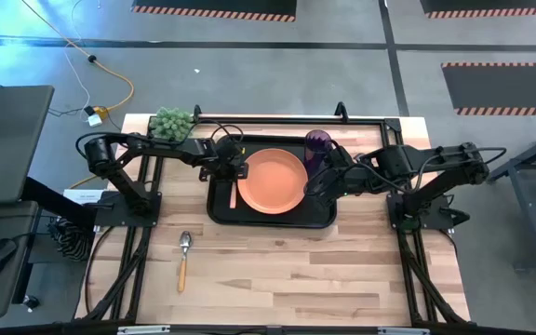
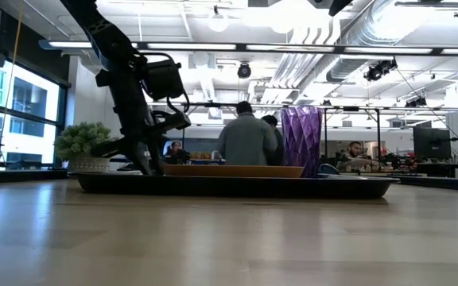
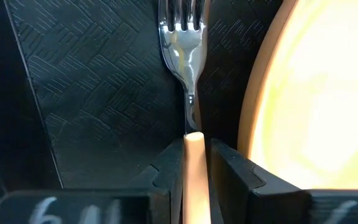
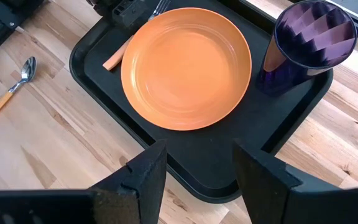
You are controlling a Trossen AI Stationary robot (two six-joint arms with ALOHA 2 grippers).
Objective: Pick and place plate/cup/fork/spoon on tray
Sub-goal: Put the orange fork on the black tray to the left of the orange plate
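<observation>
A light wooden table stands on a smooth grey floor. Beside the table's far corner sits a small green plant in a pale pot. Behind the plant are big bright windows. Long white ceiling lights shine above.

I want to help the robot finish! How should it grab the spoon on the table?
Probably by the wooden handle, coming straight down with jaws across it. The spoon lies flat on the table, alone, and the slim handle gives more straight length than the rounded bowl.
</observation>
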